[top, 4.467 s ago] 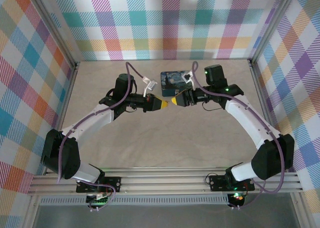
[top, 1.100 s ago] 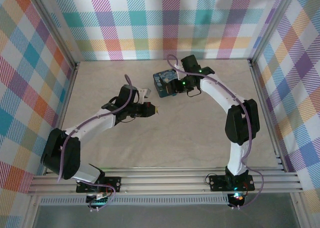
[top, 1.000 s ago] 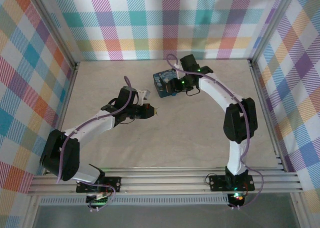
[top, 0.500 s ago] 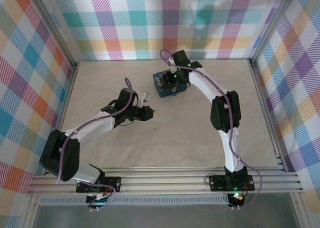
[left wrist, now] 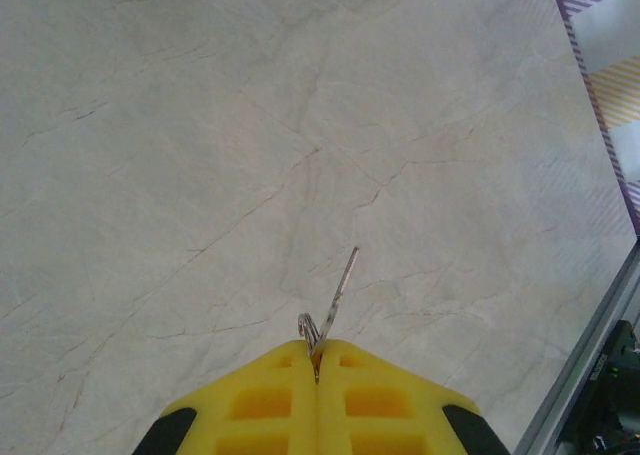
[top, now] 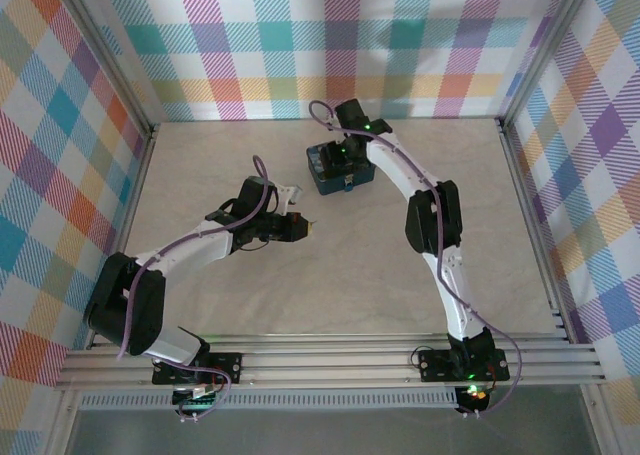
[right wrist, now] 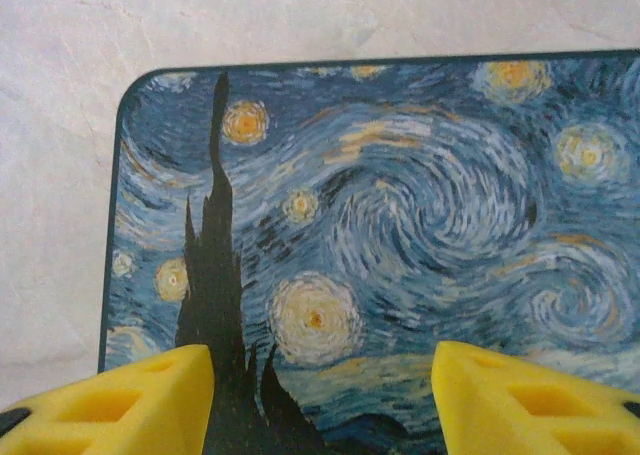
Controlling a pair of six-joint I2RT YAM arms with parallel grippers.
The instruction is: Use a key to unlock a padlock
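Observation:
My left gripper (top: 306, 225) is shut on a thin silvery key (left wrist: 340, 293). The key and its small ring stick out past the yellow fingertips (left wrist: 285, 390), above bare table left of centre. My right gripper (right wrist: 322, 395) stands open right over the lid of the night-sky tin (right wrist: 380, 235), one yellow finger on each side and nothing between them. From above, that gripper (top: 341, 157) points down onto the tin (top: 325, 170) at the back of the table. The padlock is hidden. A small silvery bit (top: 347, 182) at the tin's near edge is too small to name.
The pale marble-patterned table (top: 330, 275) is boxed in by plaid walls (top: 60, 155) with metal posts at the corners. A metal rail (top: 330, 360) at the near edge carries both arm bases. The right arm's elbow (top: 432, 215) is over the right part of the table.
The right arm has swung further left and back, bringing its open gripper over the tin's lid. The left arm has hardly moved and still holds the key.

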